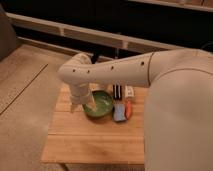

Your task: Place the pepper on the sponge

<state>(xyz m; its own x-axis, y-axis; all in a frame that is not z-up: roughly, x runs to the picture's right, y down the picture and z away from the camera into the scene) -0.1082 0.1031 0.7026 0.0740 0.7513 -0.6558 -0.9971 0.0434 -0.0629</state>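
I see a desk (95, 140) of pale, matt wooden slats. My arm's (115, 72) cream shell looks like smooth plastic with a soft sheen. Its gripper (79, 106) hangs at the left rim of a glossy green bowl (97, 115). The blue sponge (119, 113) looks soft and matt, the pepper (128, 108) smooth.

No legible text, no labels, no numbers
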